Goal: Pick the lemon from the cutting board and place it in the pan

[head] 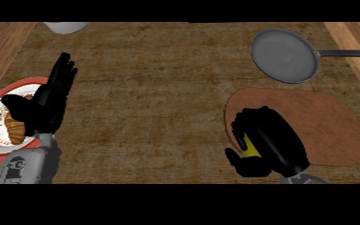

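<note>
Two black hands on grey forearms come in from the lower edge of the head view, over a brown wooden counter top (155,100). At the left of the frame the left hand (49,100) stands with its fingers straight and pointing toward the upper edge, spread slightly, holding nothing; it shows over part of a round red-rimmed white plate (21,86) at the left edge, which carries some brown-and-white food that I cannot identify. At the lower right the right hand (264,140) lies palm-down over the near left part of one reddish-brown rounded wooden cutting board (316,124), its fingers and thumb curled round one small yellow lemon (247,145), of which only a sliver shows between the thumb and the fingers; the rest is hidden under the hand. Whether the lemon rests on the board or is lifted off it cannot be told. One round grey metal pan (285,55) with a dark handle running to the right edge sits at the upper right, apart from the board and from the hand. One pale round object (65,26) is cut off at the upper left edge.
</note>
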`<action>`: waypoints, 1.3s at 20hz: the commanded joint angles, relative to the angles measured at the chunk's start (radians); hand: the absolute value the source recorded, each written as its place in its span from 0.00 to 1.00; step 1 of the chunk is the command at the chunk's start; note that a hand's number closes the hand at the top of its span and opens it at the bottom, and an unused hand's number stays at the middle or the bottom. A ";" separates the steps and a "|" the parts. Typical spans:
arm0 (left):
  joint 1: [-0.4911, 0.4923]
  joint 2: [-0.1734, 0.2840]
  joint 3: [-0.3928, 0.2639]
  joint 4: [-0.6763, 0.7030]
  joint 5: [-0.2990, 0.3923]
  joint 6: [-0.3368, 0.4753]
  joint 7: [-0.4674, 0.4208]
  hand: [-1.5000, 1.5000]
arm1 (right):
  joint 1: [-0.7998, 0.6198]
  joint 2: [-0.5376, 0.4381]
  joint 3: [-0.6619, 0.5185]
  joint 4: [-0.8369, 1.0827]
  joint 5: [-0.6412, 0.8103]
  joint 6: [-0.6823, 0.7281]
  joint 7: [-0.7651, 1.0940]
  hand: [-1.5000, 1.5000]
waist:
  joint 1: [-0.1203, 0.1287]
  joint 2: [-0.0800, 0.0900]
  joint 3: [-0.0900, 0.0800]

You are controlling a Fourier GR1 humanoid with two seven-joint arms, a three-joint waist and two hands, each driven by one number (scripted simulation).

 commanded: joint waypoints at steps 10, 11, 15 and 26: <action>-0.029 -0.024 -0.019 0.013 -0.008 0.002 0.002 0.50 | -0.246 0.098 -0.446 0.018 -0.399 0.063 0.098 1.00 | 0.022 0.011 0.002; -0.044 0.004 0.006 0.032 0.011 -0.022 -0.006 0.50 | -0.316 0.084 -0.464 0.114 -0.356 -0.003 0.086 1.00 | 0.028 0.012 0.002; -0.031 -0.044 -0.043 0.026 -0.038 0.019 -0.030 0.50 | -0.492 -0.064 -0.626 0.341 -0.429 0.001 0.048 1.00 | 0.032 0.012 0.002; -0.070 -0.038 -0.046 0.022 -0.014 -0.015 -0.009 0.50 | -0.667 -0.332 -0.707 1.038 -0.234 -0.413 -0.320 1.00 | 0.087 0.035 0.005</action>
